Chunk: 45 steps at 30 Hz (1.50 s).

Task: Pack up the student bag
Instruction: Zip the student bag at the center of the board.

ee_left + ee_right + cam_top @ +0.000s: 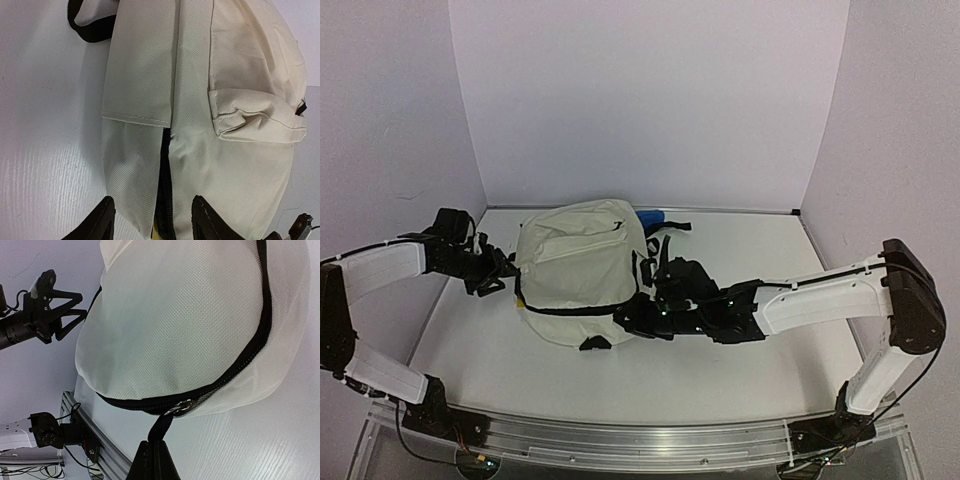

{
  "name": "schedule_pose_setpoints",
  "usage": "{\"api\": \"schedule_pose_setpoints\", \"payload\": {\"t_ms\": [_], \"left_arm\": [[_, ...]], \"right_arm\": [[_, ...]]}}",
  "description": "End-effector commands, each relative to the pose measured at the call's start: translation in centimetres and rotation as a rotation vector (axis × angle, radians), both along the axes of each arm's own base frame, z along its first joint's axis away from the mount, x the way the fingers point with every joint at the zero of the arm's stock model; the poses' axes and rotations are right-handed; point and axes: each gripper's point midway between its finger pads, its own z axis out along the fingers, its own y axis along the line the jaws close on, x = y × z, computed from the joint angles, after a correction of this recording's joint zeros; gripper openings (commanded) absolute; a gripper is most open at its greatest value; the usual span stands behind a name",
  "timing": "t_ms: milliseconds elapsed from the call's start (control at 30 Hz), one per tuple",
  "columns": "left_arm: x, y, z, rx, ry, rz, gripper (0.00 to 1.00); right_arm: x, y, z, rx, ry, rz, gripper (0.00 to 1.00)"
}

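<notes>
Judging the cream fabric backpack (575, 265) limp and light, I have my right claw (154, 446) clamped on its black zipper tab (161, 427), left claw (152, 202) apart at nine o'clock.

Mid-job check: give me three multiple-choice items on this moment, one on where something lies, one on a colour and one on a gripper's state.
1. Where does the blue object lie relative to the student bag?
A. in front of it, on the near side
B. behind it, on the far side
C. on top of it

2. What colour is the bag's zipper?
A. red
B. white
C. black

3. What state is the right gripper in?
A. shut on the zipper pull
B. open, above the bag
C. shut on nothing

Answers:
1 B: in the top view, blue peeks out past the bag's far edge.
2 C: a black band runs across the cream fabric.
3 A: in the right wrist view, the fingers meet on the black tab under the metal ring.
</notes>
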Motion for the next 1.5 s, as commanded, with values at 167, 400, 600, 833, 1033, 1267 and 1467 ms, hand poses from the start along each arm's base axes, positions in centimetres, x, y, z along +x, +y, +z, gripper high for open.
{"api": "schedule_pose_setpoints", "payload": {"t_ms": [167,400,600,833,1033,1267,1467], "left_arm": [[2.2,-1.3,-0.3,-0.056,-0.026,-0.051,0.44],[2.4,-1.1,-1.5,-0.036,0.000,-0.053,0.30],[2.3,-1.2,-0.2,-0.038,-0.028,-0.060,0.01],[1.5,-2.3,4.0,-0.095,-0.091,-0.125,0.00],[0.8,-3.4,8.3,-0.155,-0.148,-0.202,0.00],[0.2,-5.9,9.8,-0.204,-0.161,-0.281,0.00],[0.6,-9.3,9.9,-0.183,-0.177,-0.330,0.00]], "right_arm": [[0.5,0.3,1.3,0.042,-0.011,-0.012,0.00],[0.4,0.3,1.3,0.043,-0.009,-0.012,0.00],[0.5,0.3,1.5,0.046,-0.013,-0.013,0.00],[0.6,0.0,2.3,0.058,-0.028,-0.026,0.00],[1.1,-1.0,3.8,0.083,-0.047,-0.058,0.00],[1.4,-2.1,6.4,0.132,-0.074,-0.075,0.00],[0.8,-2.5,7.3,0.149,-0.078,-0.053,0.00]]}}
